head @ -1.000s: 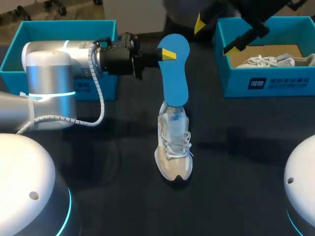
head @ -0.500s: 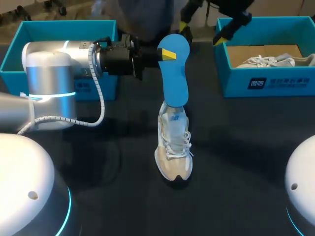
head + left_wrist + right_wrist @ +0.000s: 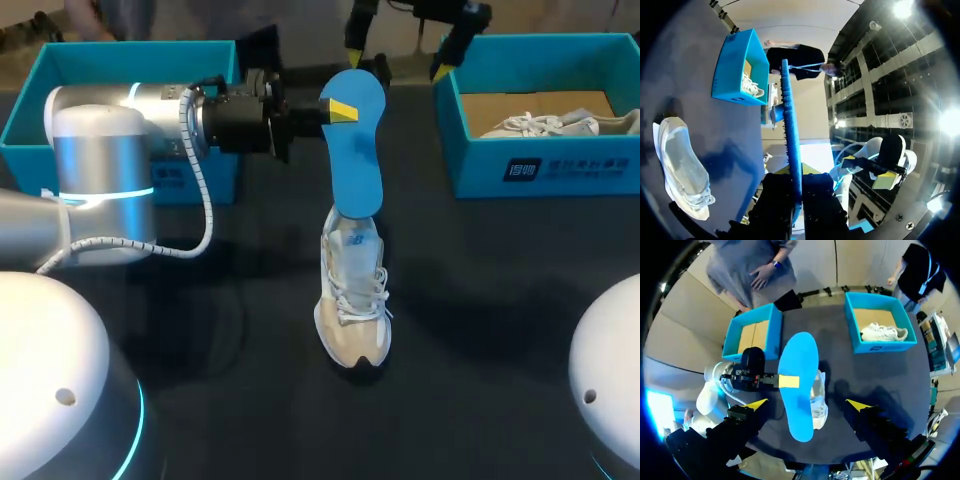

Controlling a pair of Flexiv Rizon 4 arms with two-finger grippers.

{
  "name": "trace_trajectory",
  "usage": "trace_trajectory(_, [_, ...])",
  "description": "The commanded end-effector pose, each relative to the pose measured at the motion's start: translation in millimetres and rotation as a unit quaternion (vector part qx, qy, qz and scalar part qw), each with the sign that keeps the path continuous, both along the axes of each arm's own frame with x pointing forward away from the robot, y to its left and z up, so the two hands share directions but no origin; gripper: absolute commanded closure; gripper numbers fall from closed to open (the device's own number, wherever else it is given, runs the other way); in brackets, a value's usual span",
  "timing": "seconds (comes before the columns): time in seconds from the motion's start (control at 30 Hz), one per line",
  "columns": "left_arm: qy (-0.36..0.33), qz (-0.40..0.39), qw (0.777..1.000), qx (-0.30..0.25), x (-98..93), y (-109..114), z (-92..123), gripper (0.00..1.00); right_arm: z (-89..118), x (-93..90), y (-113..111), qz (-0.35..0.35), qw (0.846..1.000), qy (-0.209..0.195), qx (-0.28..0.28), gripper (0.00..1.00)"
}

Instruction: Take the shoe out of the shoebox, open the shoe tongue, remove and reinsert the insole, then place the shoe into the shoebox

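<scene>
My left gripper (image 3: pixel 338 110) is shut on the upper part of the blue insole (image 3: pixel 357 150), holding it up over the table. In the head view the insole's lower end only overlaps the heel opening of the beige shoe (image 3: pixel 352 295), which lies toe toward me. In the left wrist view the insole (image 3: pixel 790 130) runs edge-on out from between the fingers, with the shoe (image 3: pixel 682 167) off to one side below. My right gripper (image 3: pixel 398 45) hangs open behind the insole's top. From its own wrist view, its tips (image 3: pixel 807 404) straddle the insole (image 3: pixel 799 390) from high above.
A blue shoebox (image 3: pixel 545 165) at the back right holds a second white shoe (image 3: pixel 555 123). Another blue shoebox (image 3: pixel 30 100) stands at the back left, behind my left arm. Dark tabletop lies open around the shoe.
My right gripper has swung left from over the right shoebox to behind the insole's top. The left arm, insole and shoe have stayed still.
</scene>
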State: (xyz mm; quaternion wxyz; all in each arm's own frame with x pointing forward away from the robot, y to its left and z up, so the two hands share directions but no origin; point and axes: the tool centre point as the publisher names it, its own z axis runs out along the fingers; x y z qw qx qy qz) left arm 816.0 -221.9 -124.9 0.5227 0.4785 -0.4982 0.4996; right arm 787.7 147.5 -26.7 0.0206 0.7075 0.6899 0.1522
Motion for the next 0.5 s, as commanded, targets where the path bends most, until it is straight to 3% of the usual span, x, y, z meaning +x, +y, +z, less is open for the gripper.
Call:
trace_trajectory(0.03, [0.000,0.000,1.000,0.001,-0.5,1,0,1.00,-8,1.9,16,-0.005,1.000,-0.005,-0.024,0.00])
trace_trajectory(0.5, [0.000,0.000,1.000,0.001,-0.5,1,0,1.00,-18,6.5,29,0.017,0.999,0.023,-0.036,0.00])
